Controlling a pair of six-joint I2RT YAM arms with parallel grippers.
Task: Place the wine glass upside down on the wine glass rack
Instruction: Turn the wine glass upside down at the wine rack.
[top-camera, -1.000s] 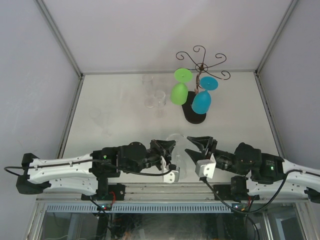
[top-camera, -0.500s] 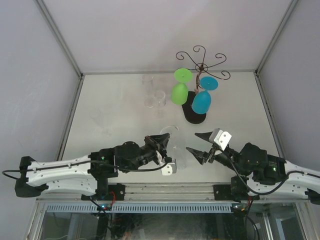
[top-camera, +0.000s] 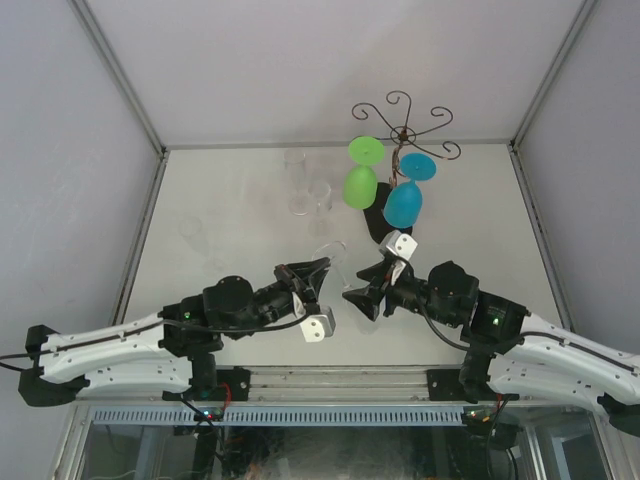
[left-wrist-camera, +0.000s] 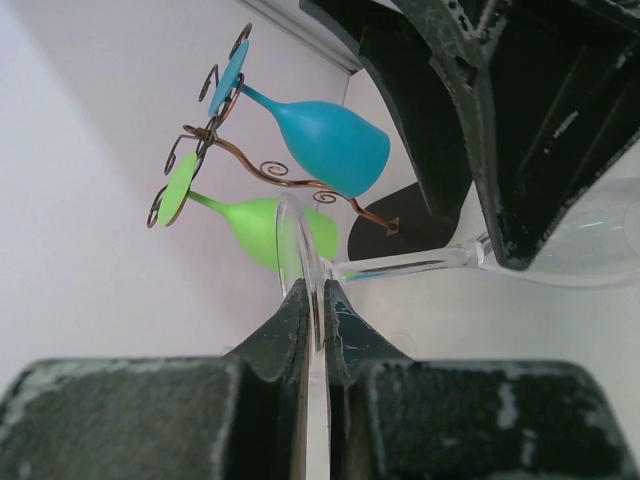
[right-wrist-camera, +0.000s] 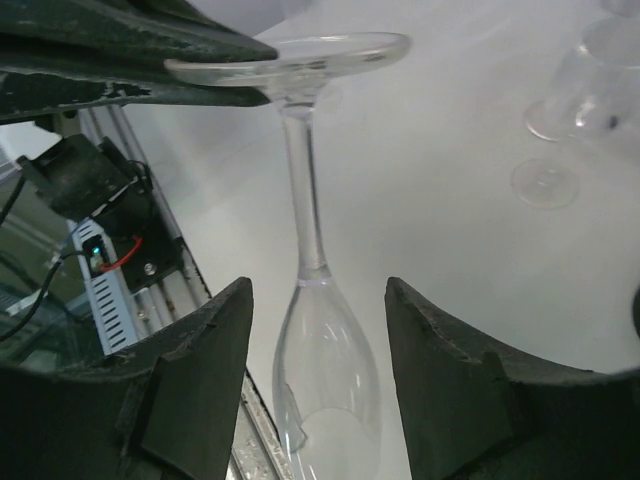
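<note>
You are looking at two grippers, one rack and three stemmed glasses that can be counted clearly: one clear, one green, one blue. The wine glass (right-wrist-camera: 303, 185) you are handling is the clear one (long thin stem, flat round foot, narrow bowl). It is being held between the two arms over the near part of the table (top-camera: 480, 220); how it is tilting I cannot tell. Your left gripper (left-wrist-camera: 317, 295) is clenching the rim of its foot. Your right gripper (right-wrist-camera: 318, 290) is standing released, its fingers spread to either side of the bowl, and whether one is brushing the glass I cannot tell. The wine glass rack (top-camera: 403, 132) is standing at the far edge, well apart from the held glass. The green glass (top-camera: 358, 186) and the blue glass (top-camera: 404, 203) are hanging upside down from its curled arms. More clear glasses (top-camera: 318, 194) are standing left of the rack, too faint to count.
</note>
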